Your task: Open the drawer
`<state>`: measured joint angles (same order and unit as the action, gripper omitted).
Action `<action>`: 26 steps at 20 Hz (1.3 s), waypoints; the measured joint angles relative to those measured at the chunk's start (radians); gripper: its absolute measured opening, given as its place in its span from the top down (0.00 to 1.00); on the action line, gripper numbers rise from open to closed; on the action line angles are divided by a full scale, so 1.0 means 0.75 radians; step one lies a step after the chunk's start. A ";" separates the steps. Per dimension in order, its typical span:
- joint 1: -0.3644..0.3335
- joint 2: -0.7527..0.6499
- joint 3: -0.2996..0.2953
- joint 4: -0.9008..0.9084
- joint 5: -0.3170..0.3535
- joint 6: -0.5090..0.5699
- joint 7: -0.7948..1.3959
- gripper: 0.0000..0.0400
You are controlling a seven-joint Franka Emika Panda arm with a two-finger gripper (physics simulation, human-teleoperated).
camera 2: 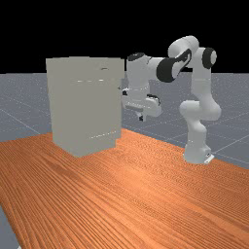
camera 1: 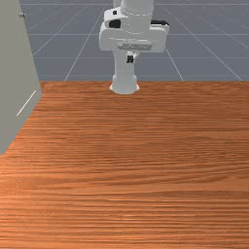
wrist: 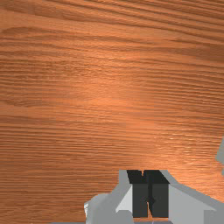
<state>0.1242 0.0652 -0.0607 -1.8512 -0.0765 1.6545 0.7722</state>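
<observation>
My gripper (camera 1: 130,59) hangs high above the table in the front view, in front of the arm's base. In the far view the gripper (camera 2: 141,118) is right of the grey-beige cabinet (camera 2: 85,109), apart from it and pointing down. The wrist view has the gripper (wrist: 149,193) shut, its dark pads nearly meeting with no object between them. The cabinet (camera 1: 14,73) stands at the front view's left edge, where a small dark handle (camera 1: 22,14) sticks out high up. Which panel is the drawer front, I cannot tell.
The wooden table (camera 1: 141,160) lies below the hand. The cabinet's side wall rises beside the hand, taller than the gripper's height in the far view. A grey edge (wrist: 221,157) pokes in beside the fingers in the wrist view.
</observation>
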 joint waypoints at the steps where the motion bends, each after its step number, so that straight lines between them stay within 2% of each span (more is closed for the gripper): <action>1: -0.003 0.009 -0.005 0.013 0.009 -0.030 0.069 0.98; 10: -0.010 -0.042 -0.014 0.045 0.028 -0.096 0.167 1.00; 13: -0.021 -0.101 -0.030 0.184 0.013 -0.162 0.158 1.00; 16: -0.063 -0.108 -0.085 0.438 0.000 -0.229 0.151 1.00; 20: -0.171 -0.112 -0.186 0.636 -0.127 -0.240 0.140 1.00; 23: -0.223 -0.103 -0.234 0.699 -0.161 -0.232 0.135 1.00; 24: -0.238 -0.102 -0.248 0.706 -0.166 -0.221 0.106 0.61; 25: -0.252 -0.098 -0.264 0.717 -0.169 -0.203 0.072 0.37; 26: -0.269 -0.095 -0.281 0.727 -0.170 -0.182 0.050 0.22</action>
<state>-0.0774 -0.0061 -0.2714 -1.3061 -0.2043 1.5182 0.8095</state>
